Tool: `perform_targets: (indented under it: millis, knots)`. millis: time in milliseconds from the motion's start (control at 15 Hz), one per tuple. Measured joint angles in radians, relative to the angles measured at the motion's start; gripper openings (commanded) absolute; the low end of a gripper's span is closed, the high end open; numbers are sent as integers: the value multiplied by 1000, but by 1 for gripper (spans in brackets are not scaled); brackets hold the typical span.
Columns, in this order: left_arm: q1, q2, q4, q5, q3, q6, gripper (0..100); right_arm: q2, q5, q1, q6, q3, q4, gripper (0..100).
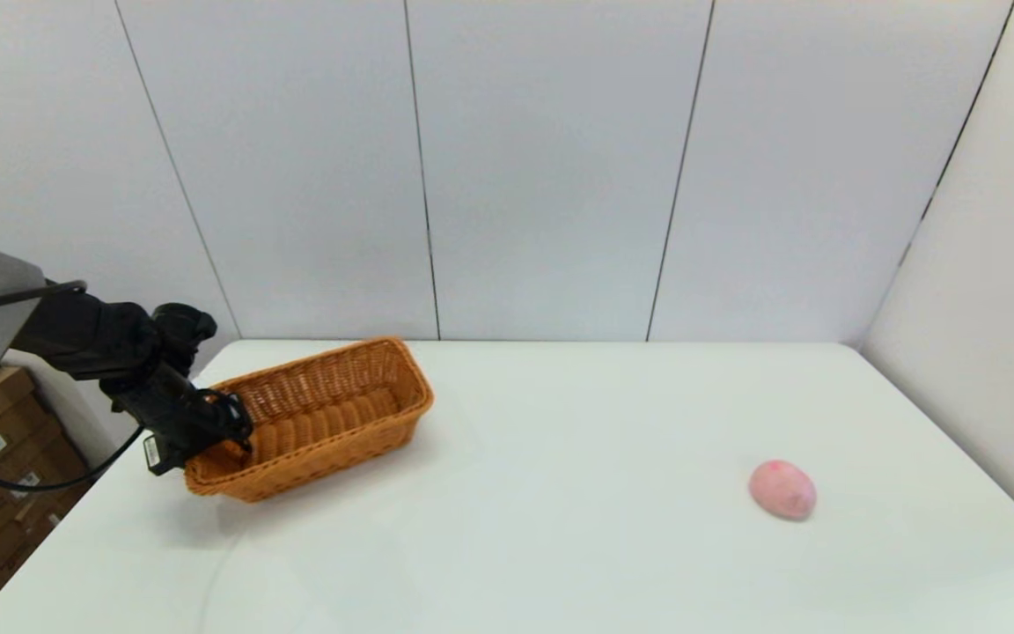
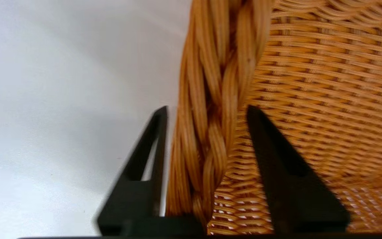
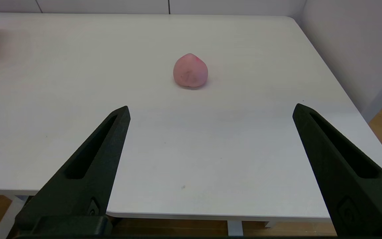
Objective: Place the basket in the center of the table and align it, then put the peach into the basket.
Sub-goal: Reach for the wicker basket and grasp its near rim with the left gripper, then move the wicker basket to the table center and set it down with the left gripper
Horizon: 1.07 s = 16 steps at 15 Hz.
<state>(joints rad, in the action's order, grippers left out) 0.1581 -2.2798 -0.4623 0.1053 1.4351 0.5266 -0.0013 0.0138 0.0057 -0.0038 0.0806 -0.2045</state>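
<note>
The left tool (image 2: 207,109) is clenched on the basket (image 1: 318,414) rim, 1 finger inside, 1 outside. The right tool (image 3: 211,109) hangs released, the peach (image 3: 190,70) ahead of it on the worktop (image 1: 560,493).

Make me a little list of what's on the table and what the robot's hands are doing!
basket: far left part of the table, turned at a slant, nothing inside
peach: on the table's right side, alone, far from the basket
left gripper: fingers straddle the basket's braided rim, one inside, one outside
right gripper: wide open, back from the table edge, facing the peach
</note>
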Motion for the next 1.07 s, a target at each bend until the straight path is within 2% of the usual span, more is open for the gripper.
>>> perform_targets:
  millis: [267, 400, 533, 800, 1067]
  knots:
    - [-1, 5, -16, 10, 12, 2, 0, 0, 0, 0, 0, 1, -1, 100]
    - [4, 11, -31, 46, 24, 3, 0, 0, 0, 0, 0, 1, -2, 100]
    - [10, 23, -69, 110, 39, 3, 0, 0, -1, 0, 0, 1, -2, 100]
    - [41, 74, -156, 319, 70, -13, 0, 0, -3, 0, -1, 1, -4, 100]
    - [43, 138, -193, 389, 72, -29, 0, 0, -3, 0, -5, 1, -4, 100]
